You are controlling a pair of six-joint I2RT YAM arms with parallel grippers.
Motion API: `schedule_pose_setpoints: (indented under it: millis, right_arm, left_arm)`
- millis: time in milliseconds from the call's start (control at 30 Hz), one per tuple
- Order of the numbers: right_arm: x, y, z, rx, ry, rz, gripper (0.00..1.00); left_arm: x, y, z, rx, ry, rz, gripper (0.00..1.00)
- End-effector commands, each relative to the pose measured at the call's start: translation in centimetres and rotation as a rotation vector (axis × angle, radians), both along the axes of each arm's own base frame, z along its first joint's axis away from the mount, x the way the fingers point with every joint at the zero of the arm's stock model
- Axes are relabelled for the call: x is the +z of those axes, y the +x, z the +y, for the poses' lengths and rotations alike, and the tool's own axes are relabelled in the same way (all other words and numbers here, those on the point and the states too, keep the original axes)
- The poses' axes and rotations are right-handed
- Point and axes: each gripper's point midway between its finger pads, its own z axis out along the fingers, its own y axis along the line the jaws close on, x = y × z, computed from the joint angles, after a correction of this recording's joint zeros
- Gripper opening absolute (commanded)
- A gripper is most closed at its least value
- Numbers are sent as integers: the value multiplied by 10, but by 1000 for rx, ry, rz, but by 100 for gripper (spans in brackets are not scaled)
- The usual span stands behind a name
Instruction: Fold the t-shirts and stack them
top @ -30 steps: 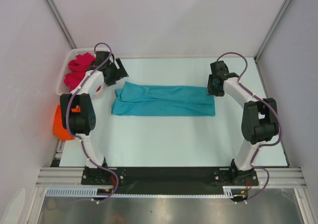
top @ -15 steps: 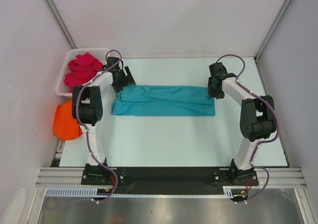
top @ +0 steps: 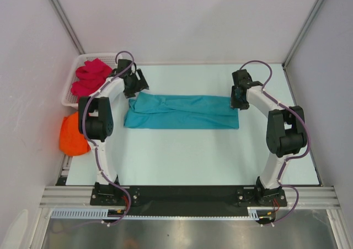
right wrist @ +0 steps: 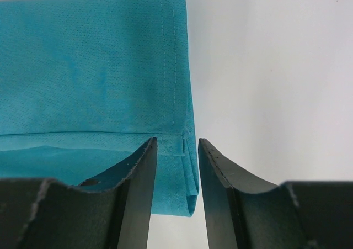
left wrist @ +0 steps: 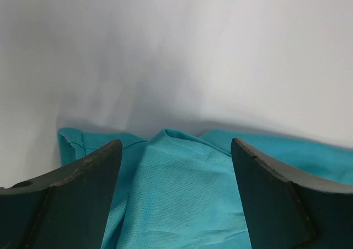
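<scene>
The teal-blue t-shirt (top: 182,112) lies folded into a long strip across the middle of the table. My left gripper (top: 135,83) is open wide just above the strip's far left corner; in the left wrist view (left wrist: 176,144) the teal cloth (left wrist: 182,199) lies between and below the jaws. My right gripper (top: 236,99) is at the strip's far right corner, its jaws narrowly open and straddling the hemmed edge (right wrist: 185,149) without squeezing it. The crimson-pink t-shirt (top: 91,78) is bunched in the basket. The orange t-shirt (top: 74,134) lies crumpled at the table's left edge.
The white lattice basket (top: 67,94) stands at the far left corner, next to my left arm. Walls close in the table on the left, back and right. The black rail with the arm bases (top: 187,196) runs along the near edge.
My left gripper has come down and slightly right over the teal shirt's far left corner, and more of the orange shirt shows. The right gripper has dropped slightly onto the right corner.
</scene>
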Motion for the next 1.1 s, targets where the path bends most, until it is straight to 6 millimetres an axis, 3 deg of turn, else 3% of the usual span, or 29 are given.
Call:
schedule_pose_setpoints:
  millis: [0, 200, 333, 533, 833, 1067]
  right_arm:
    - [13, 7, -2, -5, -11, -41, 41]
    - [12, 7, -2, -3, -12, -39, 40]
    - [12, 7, -3, -4, -15, -38, 39]
    - [10, 6, -3, -2, -14, -33, 36]
    - [17, 5, -9, -11, -18, -43, 35]
    - [20, 3, -8, -8, -11, -47, 34]
  left_arm:
    - [50, 12, 1, 22, 9, -106, 86]
    - [41, 11, 0, 25, 8, -89, 84]
    - [37, 12, -4, 22, 1, -82, 77]
    - [33, 19, -11, 7, -13, -86, 41]
    - [38, 24, -14, -3, -16, -97, 2]
    - [50, 21, -11, -2, 4, -114, 0]
